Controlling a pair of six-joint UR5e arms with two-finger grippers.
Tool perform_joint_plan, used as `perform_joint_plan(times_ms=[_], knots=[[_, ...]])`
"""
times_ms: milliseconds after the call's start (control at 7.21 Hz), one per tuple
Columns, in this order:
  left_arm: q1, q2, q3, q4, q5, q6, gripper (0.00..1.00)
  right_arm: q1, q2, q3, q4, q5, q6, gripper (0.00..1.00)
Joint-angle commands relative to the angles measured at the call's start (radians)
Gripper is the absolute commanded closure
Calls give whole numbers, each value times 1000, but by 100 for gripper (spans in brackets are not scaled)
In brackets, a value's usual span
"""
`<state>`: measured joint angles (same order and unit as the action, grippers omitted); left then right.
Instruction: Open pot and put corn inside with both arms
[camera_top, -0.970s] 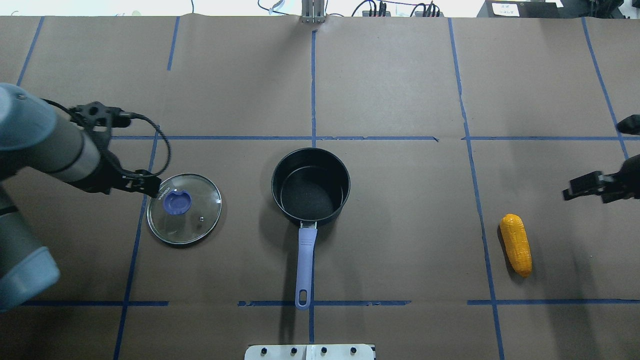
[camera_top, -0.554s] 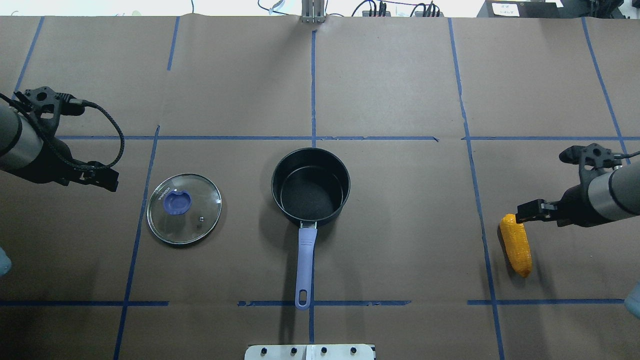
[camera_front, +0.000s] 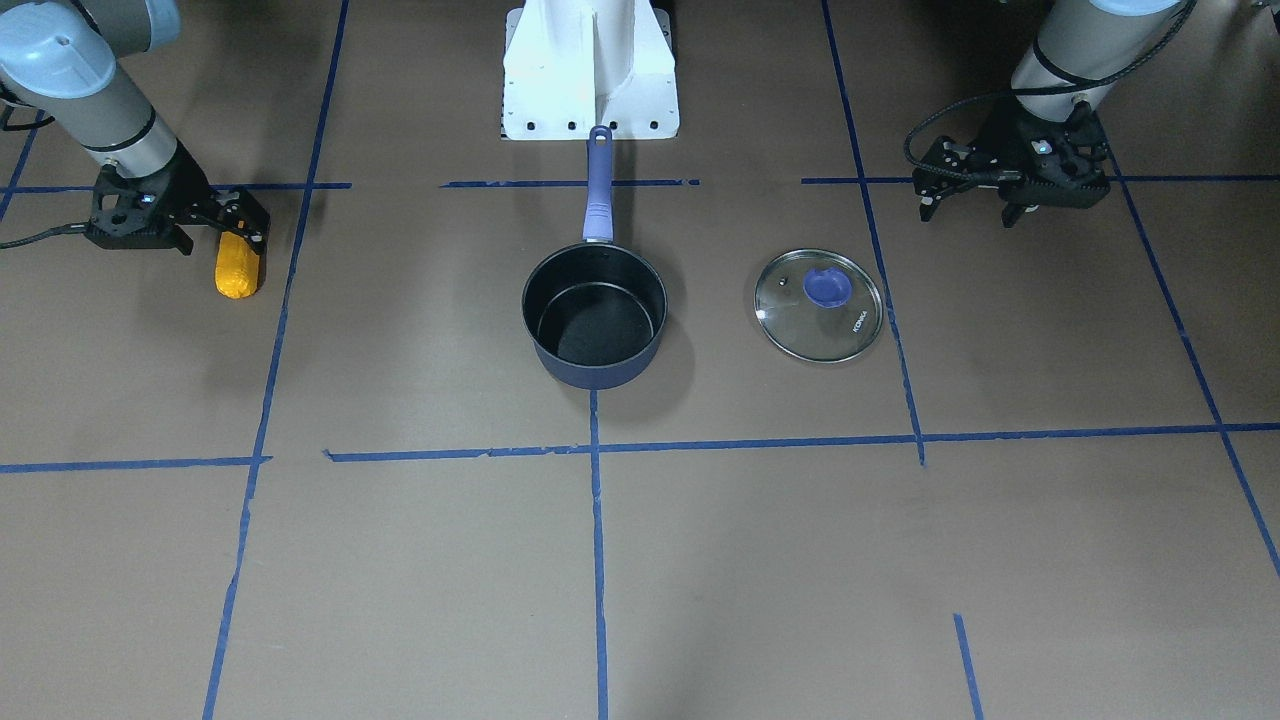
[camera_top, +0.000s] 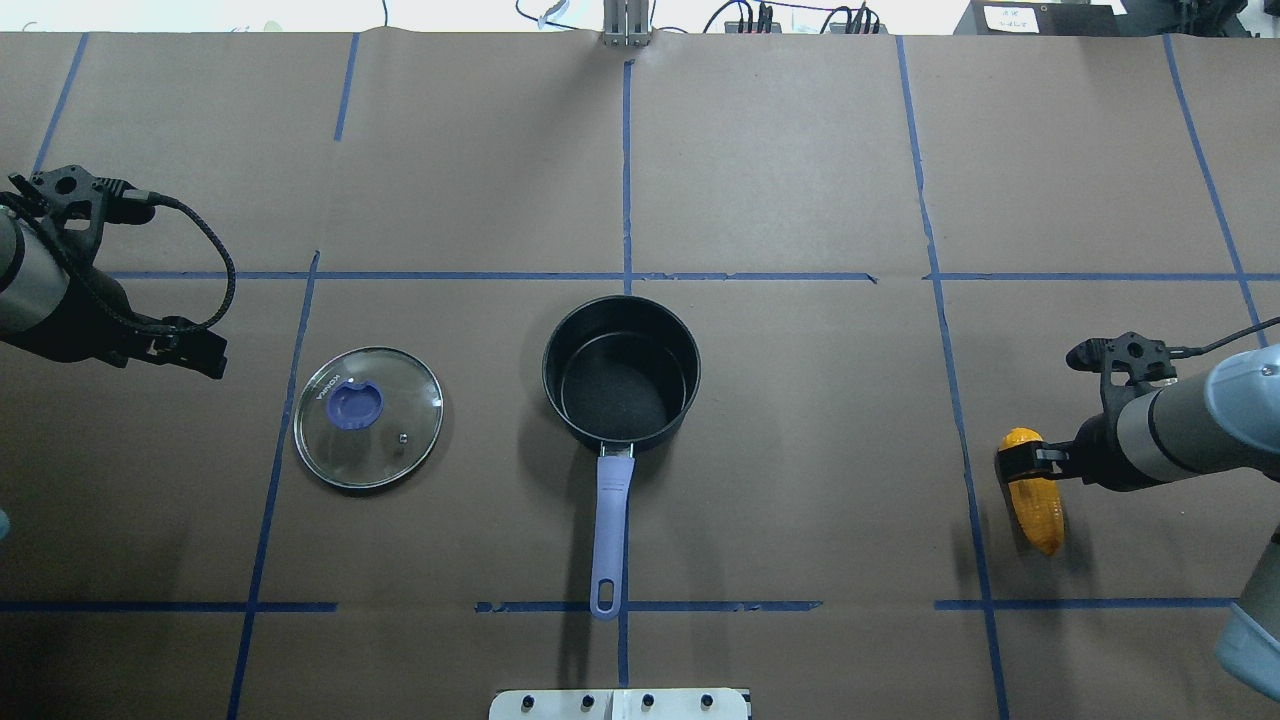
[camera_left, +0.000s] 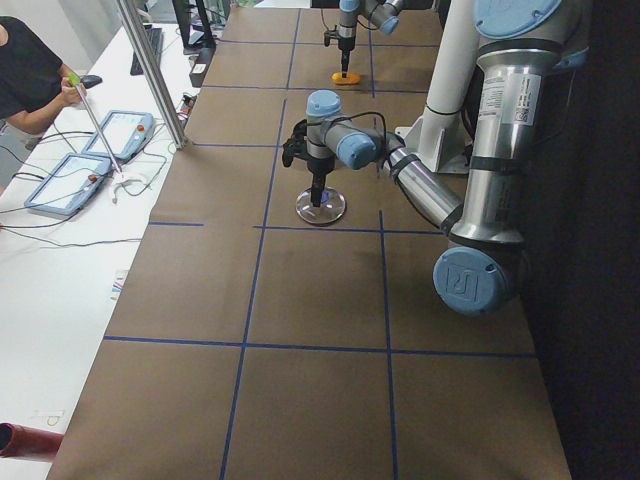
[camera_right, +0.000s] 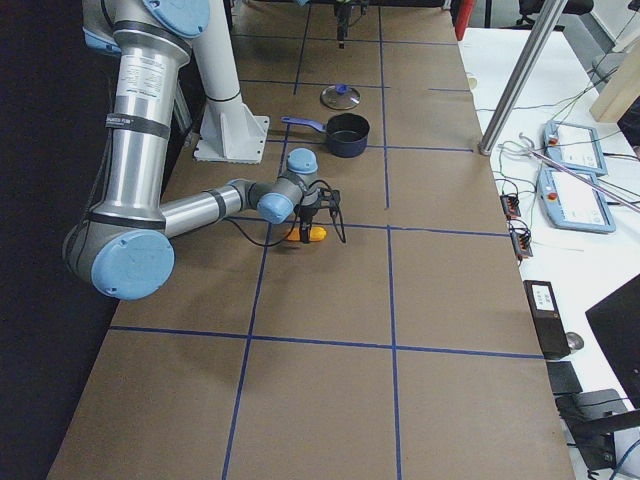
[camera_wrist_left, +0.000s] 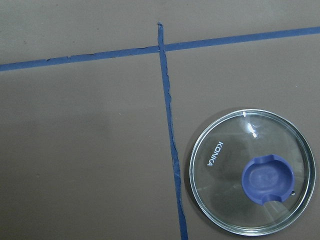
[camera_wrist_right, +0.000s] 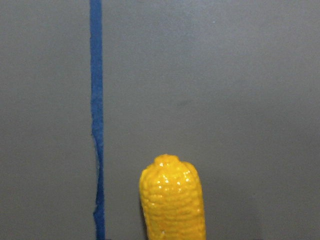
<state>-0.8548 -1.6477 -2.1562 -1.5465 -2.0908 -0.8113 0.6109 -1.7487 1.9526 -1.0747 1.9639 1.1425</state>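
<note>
Front view: R pincer (camera_front: 238, 222) is low over the corn (camera_front: 236, 278), a stubby, bumpy yellow-orange cob lying flat on the tabletop (camera_front: 700, 550). It's still open, not yet clenched.

L pincer (camera_front: 965, 205) hangs spread and empty, near the glass lid (camera_front: 820, 305). The open pot (camera_front: 594, 318) is well away from R pincer, between the two pincers.

Overhead: R pincer crosses part of the cob, w/ most of its length sticking out beyond. Judgement: centre on the cob's middle, squeeze across its narrow width w/ fingers square, or the rounded cob may roll or pivot.

R side view: cob shows just under the pincer.

R wrist cam: the cob's domed tip and glossy kernels show directly below the pincer, beside a blue tape line (camera_wrist_right: 96, 125).
</note>
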Motion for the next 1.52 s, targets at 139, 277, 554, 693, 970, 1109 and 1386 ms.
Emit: perform_joint_plan(times_ms=[139,277,554,693,970,1109,1386], knots=[[-7,26,-4,-4,-2,12,0,-19,28,-40,1,-4,-4,87],[-47,49,-2,-12,-5,65,0,-19,29,-40,1,3,-13,100],[-238,112,19,-1,-117,340,0,-17,32,-8,-1,7,-13,100],[-353,132,80,-1,-214,497,0,-22,56,34,-14,9,2,100],[-466,172,139,-1,-242,633,0,-22,322,26,-165,7,130,100],[-489,180,169,-3,-239,680,0,-29,507,14,-350,6,184,100],[-510,193,176,-3,-244,705,0,-43,812,-161,-496,0,300,100]])
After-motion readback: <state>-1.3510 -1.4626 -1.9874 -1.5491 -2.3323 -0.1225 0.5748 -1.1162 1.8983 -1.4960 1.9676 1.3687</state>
